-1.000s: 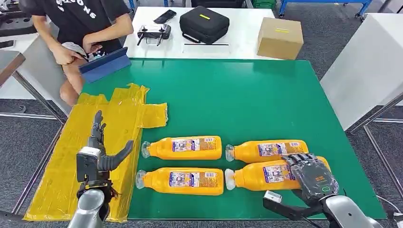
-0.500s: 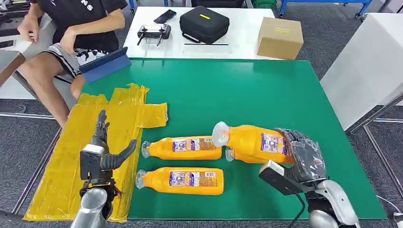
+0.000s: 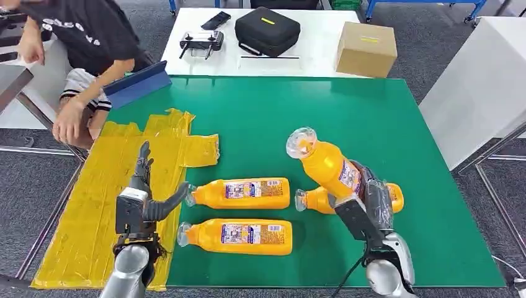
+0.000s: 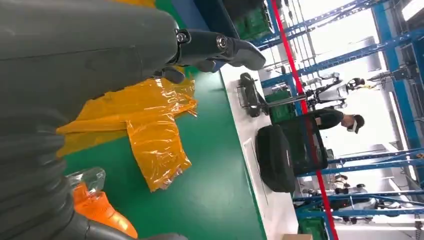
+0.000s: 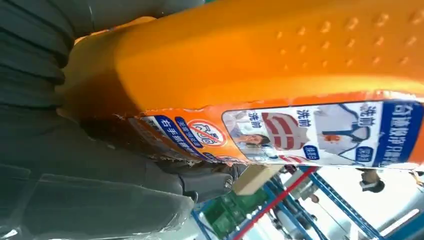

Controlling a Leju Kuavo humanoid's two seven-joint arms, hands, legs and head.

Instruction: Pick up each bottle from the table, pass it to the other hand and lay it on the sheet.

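Right hand (image 3: 378,202) is wrapped around the base end of one orange bottle (image 3: 325,162), lifted clear of the green table (image 3: 347,112) and tilted so the clear cap points to about 11 o'clock. Honestly the grip sits so low on the body that it could swing or slip out during the pass. Left hand (image 3: 142,197) holds nothing, fingers spread, thumb pointing toward 3 o'clock, hovering over the edge of the yellow sheet (image 3: 93,205). Three more bottles lie flat below, so a drop could knock them rolling.

orange bottles (image 3: 238,193), yellow sheet (image 3: 105,192), green table (image 3: 310,118)
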